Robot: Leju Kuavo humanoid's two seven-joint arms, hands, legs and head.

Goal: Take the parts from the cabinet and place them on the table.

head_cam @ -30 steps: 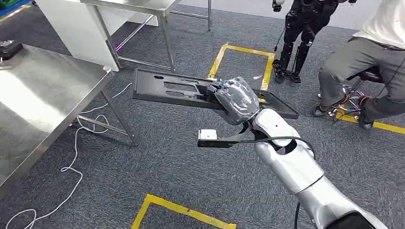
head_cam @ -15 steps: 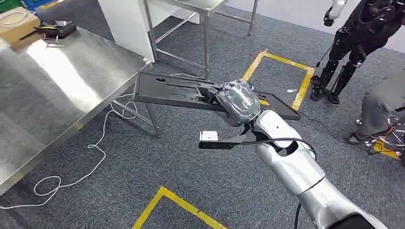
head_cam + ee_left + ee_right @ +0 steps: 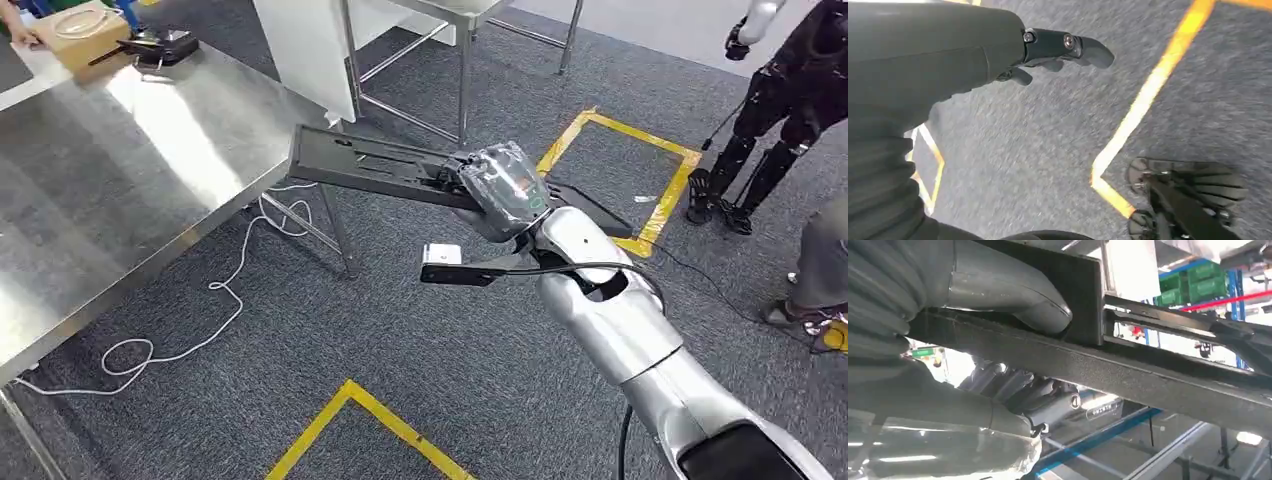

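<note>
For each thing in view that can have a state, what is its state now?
black part: held in the air, over the floor, one end by the table corner
right hand: grips the black part
left hand: holds nothing, fingers extended
steel table: the part is not yet on it

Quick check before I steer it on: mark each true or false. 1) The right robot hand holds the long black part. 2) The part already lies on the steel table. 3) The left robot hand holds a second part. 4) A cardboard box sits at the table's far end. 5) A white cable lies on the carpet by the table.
1) True: the right robot hand grips the long black part.
2) False: the part is held in the air, its end beside the steel table edge.
3) False: the left robot hand hangs over the carpet, holding nothing.
4) True: the cardboard box.
5) True: the white cable.
</note>
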